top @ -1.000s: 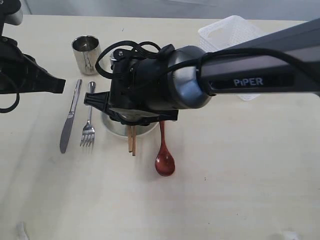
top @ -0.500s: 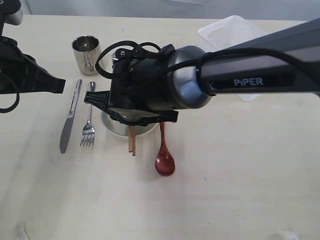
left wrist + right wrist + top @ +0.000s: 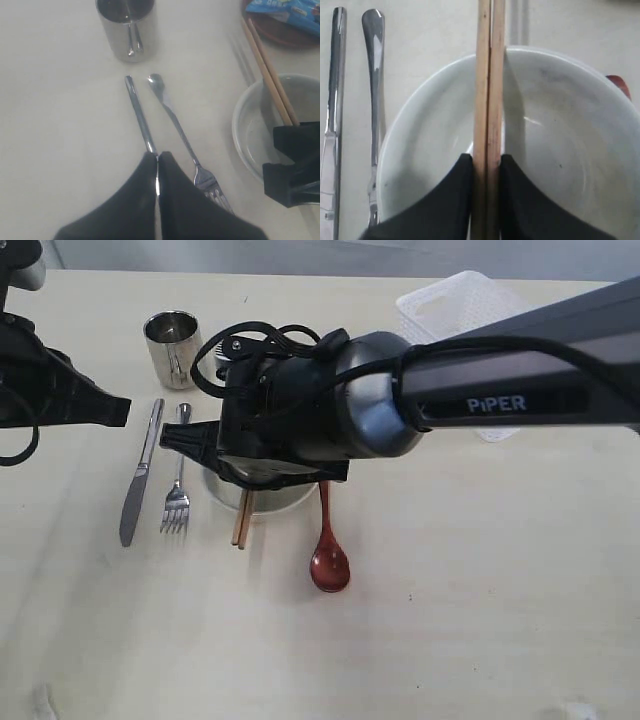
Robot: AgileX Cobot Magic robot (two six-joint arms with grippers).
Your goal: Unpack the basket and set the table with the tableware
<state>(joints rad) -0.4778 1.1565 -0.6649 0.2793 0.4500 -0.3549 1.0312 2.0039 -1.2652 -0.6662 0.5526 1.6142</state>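
My right gripper [image 3: 486, 160] is shut on the two wooden chopsticks [image 3: 487, 75], holding them side by side over the white bowl [image 3: 570, 150]. In the exterior view the right arm [image 3: 320, 410] covers most of the bowl [image 3: 288, 502], and the chopsticks' ends [image 3: 241, 525] stick out beneath it. On the table [image 3: 450, 620] lie the knife [image 3: 135, 485], the fork [image 3: 177, 490] and the reddish-brown spoon [image 3: 328, 560]; the steel cup [image 3: 172, 348] stands behind them. My left gripper [image 3: 157, 155] is shut, hovering over the knife [image 3: 140, 112]. The white basket [image 3: 460, 305] stands far right.
A brown plate [image 3: 277, 35] with a blue crisp packet [image 3: 290, 10] on it sits beyond the bowl [image 3: 250, 135], next to the chopsticks [image 3: 267, 75]. The fork [image 3: 175, 120] and cup [image 3: 127, 30] are close to my left gripper.
The right jaws have closed onto the chopsticks, and the chopsticks' visible ends have swung left under the arm. The left arm has not moved.
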